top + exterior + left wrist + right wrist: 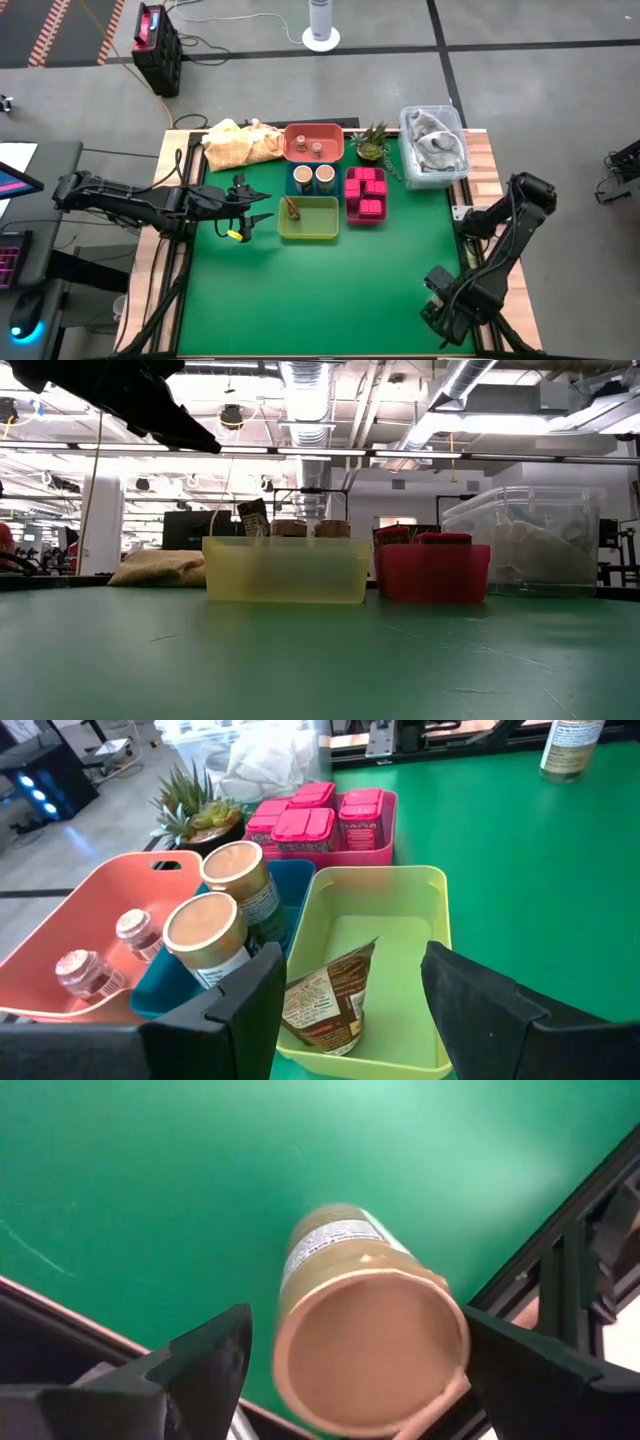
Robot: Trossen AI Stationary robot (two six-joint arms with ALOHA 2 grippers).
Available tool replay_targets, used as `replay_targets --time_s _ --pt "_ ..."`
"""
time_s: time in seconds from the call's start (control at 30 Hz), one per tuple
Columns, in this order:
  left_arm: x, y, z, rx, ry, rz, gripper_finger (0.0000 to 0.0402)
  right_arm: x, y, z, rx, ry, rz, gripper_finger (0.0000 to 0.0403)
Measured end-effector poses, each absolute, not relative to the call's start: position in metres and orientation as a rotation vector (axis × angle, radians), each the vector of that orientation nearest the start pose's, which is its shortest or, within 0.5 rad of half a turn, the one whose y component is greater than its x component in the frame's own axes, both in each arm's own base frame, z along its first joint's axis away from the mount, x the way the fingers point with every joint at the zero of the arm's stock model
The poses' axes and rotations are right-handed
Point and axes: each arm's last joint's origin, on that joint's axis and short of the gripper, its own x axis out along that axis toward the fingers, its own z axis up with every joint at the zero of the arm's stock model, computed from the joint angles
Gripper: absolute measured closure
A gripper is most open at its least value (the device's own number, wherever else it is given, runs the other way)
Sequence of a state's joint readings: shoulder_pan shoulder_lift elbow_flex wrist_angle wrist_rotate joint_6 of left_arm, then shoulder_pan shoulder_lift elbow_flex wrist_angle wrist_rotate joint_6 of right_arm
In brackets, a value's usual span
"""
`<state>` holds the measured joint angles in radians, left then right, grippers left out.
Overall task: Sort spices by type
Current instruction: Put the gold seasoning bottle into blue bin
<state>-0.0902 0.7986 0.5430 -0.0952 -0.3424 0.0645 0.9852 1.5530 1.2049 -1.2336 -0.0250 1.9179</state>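
My left gripper [262,207] [350,970] hovers open just left of the yellow-green tray [308,218], where a brown pouch [330,1005] leans against the wall. Two tan-topped jars [225,915] stand in the blue tray. Two tiny jars [105,955] sit in the salmon tray [314,142]. Pink boxes [366,192] fill the magenta tray. My right gripper [440,310] [355,1330] is open at the table's near right corner, over a third tan-topped jar [365,1345] [565,745], one finger on either side of its top. My right gripper stands from above around the tan-topped jar's cap end [300,1380], with its fingers [215,1350] on either side. I cannot tell whether they touch it. The jar's lower end is on the green mat.
A green spiky plant [372,143], a clear bin with grey cloth [434,145] and a yellow cloth [240,143] line the far edge. The trays cluster at the far middle. Open green mat [330,300] stretches across the near half. A black frame [560,1280] borders the right edge.
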Motion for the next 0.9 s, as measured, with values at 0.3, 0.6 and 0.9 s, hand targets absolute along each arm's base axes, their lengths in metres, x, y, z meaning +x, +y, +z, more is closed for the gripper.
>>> replay_targets --time_s 0.3,0.6,0.9 --pt "0.177 -0.006 0.256 0.142 0.355 0.238 0.0178 0.153 0.232 0.223 0.649 1.494 -0.751 0.004" --pt "0.177 -0.006 0.256 0.143 0.354 0.238 0.0178 0.145 0.24 0.222 0.684 1.481 -0.761 0.0083" --pt "0.177 -0.006 0.256 0.163 0.356 0.235 0.0178 0.149 0.24 0.222 0.702 1.479 -0.745 0.0095"
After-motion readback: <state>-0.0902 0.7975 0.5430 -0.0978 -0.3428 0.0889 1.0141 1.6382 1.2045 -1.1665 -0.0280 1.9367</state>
